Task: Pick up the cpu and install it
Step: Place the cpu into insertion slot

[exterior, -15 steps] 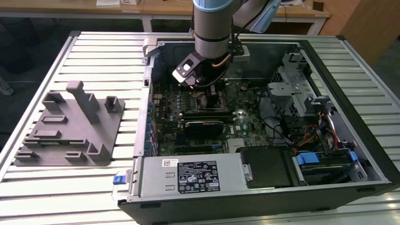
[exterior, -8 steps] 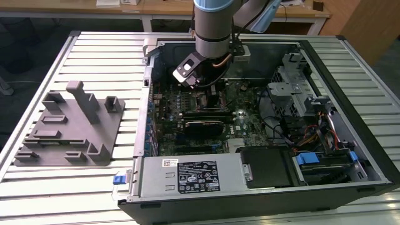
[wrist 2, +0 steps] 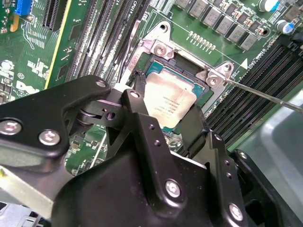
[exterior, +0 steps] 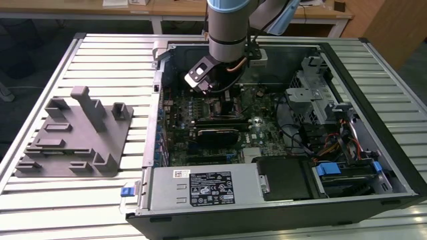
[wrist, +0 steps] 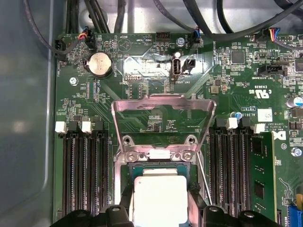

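The cpu (wrist 2: 169, 100) is a small square chip with a silvery top; in both wrist views it sits over the open socket (wrist: 124, 166) of the green motherboard (wrist: 227, 85). My gripper (wrist 2: 168, 103) has a black finger against each of two opposite edges of the cpu (wrist: 159, 198) and is shut on it. The socket's metal load plate (wrist: 163, 103) stands flipped open beyond the chip. In the exterior view the arm reaches down into the computer case (exterior: 393, 145), with the gripper (exterior: 223, 97) low over the board.
A thin wire lever (wrist 2: 265, 94) sticks out beside the socket. Memory slots (wrist: 85, 175) flank it on both sides. A grey tray with upright posts (exterior: 73, 135) lies on the slatted table at the exterior view's left. A power supply (exterior: 200, 187) and drive cage (exterior: 320, 100) crowd the case.
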Action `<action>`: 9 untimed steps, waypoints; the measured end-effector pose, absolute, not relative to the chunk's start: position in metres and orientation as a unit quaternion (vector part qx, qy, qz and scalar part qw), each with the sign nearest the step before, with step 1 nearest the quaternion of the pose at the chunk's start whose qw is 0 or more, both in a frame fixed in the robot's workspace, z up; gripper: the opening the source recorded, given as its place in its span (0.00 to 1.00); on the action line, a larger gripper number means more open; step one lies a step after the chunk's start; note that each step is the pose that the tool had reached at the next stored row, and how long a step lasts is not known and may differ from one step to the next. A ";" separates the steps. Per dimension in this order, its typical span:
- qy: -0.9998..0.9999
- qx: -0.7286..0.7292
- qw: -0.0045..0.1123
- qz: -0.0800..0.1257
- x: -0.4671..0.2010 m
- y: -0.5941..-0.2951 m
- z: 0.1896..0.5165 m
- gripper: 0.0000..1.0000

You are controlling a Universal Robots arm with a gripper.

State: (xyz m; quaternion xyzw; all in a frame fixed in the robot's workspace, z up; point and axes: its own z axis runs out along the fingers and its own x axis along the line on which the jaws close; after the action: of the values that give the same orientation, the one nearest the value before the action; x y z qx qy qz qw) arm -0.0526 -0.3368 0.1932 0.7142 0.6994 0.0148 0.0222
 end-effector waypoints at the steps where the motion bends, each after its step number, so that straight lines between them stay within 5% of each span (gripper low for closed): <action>1: 0.699 0.715 0.022 0.015 -0.053 -0.337 0.193 0.54; 9: 0.696 0.718 0.022 0.015 -0.053 -0.337 0.193 0.54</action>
State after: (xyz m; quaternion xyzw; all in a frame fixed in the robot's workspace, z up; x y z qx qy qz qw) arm -0.0526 -0.3369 0.1926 0.7177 0.6958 0.0145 0.0222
